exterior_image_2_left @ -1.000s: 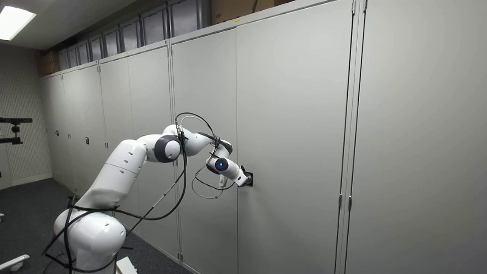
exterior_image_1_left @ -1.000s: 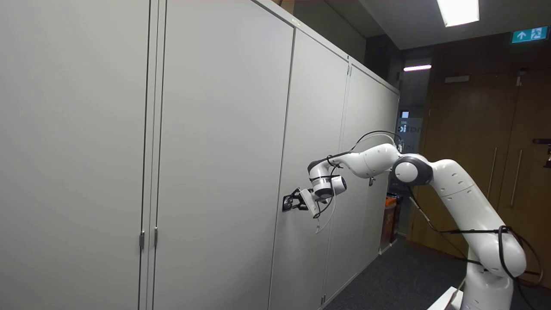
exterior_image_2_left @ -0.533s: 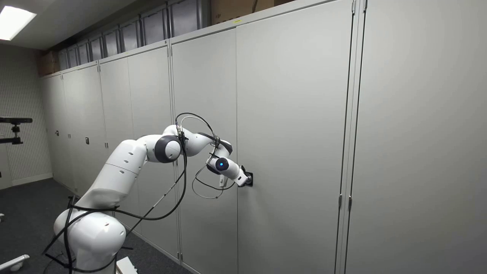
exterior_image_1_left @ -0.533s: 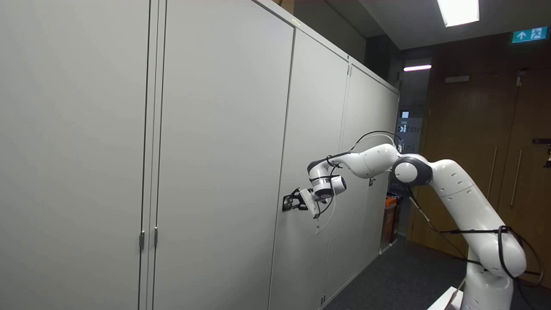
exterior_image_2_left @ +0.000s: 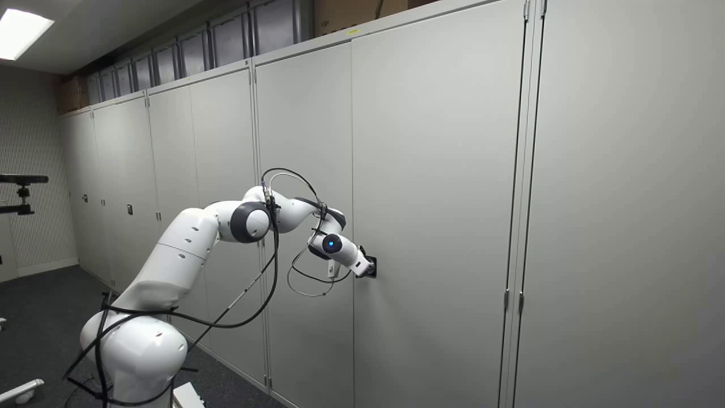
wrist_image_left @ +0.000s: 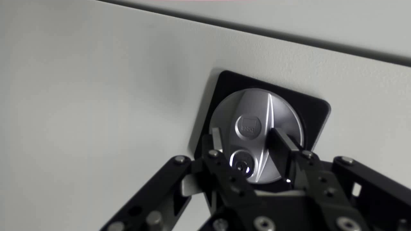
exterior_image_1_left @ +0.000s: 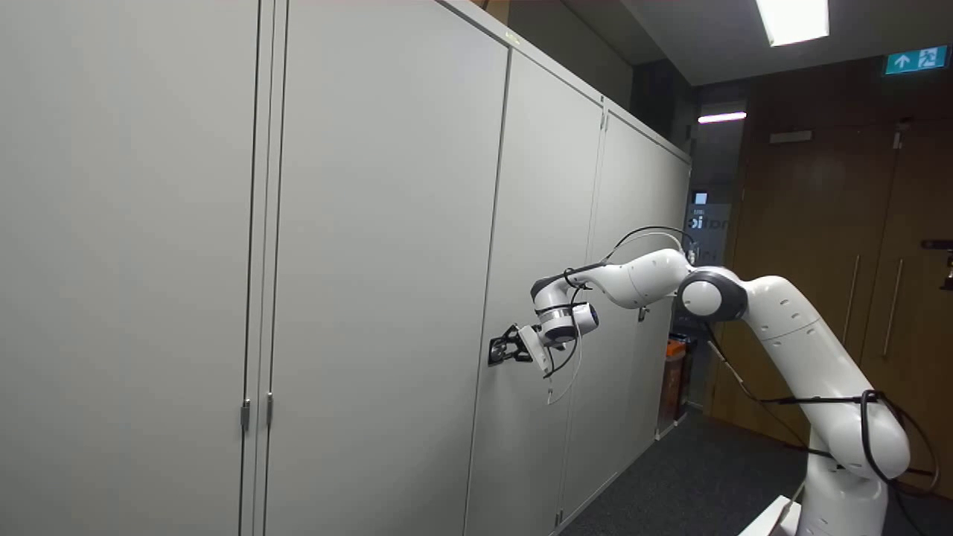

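A row of tall grey cabinets [exterior_image_2_left: 224, 147] fills most of both exterior views. In an exterior view, brown double doors [exterior_image_1_left: 808, 223] stand in the background at the right. Next in size comes the cabinet door [exterior_image_2_left: 436, 170] I am facing. My white arm [exterior_image_2_left: 173, 255] stands bent, its far end right up against that door. At the arm's end my black pincer [wrist_image_left: 249, 138] is partway spread, its fingers [wrist_image_left: 217, 138] apart at the tips and clamping nothing. Just ahead is a black square plate [wrist_image_left: 314, 110], mounted on the door near one upright edge and tilted in the wrist view. The round silver knob [wrist_image_left: 253, 144] sits within that plate, directly before my fingers. They flank its raised ridge [wrist_image_left: 253, 106]: a strip of knob shows beside the finger at the left of the wrist view, while the finger at the right lies so close to the ridge's bright edge that I cannot tell whether they touch. Along the ridge are a dark lock [wrist_image_left: 242, 163] and a round emblem [wrist_image_left: 248, 126], just beside each other.
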`<state>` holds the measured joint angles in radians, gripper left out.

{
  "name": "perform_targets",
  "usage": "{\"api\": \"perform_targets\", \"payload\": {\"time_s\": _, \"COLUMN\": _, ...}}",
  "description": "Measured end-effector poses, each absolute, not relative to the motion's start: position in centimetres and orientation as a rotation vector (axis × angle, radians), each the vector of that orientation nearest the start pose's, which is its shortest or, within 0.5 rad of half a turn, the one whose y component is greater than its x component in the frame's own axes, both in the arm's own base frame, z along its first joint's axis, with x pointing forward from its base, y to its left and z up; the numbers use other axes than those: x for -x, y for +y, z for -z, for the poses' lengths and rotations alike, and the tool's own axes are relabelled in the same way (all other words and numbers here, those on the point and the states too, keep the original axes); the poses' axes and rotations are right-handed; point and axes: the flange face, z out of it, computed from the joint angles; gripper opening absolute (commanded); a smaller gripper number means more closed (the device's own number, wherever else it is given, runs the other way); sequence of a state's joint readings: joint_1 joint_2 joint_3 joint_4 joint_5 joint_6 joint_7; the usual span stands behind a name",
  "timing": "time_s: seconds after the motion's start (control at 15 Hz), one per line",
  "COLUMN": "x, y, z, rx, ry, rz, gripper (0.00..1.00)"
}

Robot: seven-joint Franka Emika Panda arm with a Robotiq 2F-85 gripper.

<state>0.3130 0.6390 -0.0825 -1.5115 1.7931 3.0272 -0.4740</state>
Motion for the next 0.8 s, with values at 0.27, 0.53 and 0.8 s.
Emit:
{"api": "perform_targets", "payload": {"time_s": 0.27, "x": -70.63, "y": 10.13, "z": -32.33, "rx": 1.984, "ry": 1.061, "rz": 0.838, "gripper": 0.37}}
{"api": "perform_targets", "payload": {"time_s": 0.53, "x": -70.77, "y": 10.13, "z": -32.56, "rx": 1.981, "ry": 1.055, "rz": 0.842, "gripper": 0.11}}
{"api": "perform_targets", "payload": {"time_s": 0.8, "x": -70.81, "y": 10.16, "z": -32.71, "rx": 1.979, "ry": 1.053, "rz": 0.844, "gripper": 0.07}}
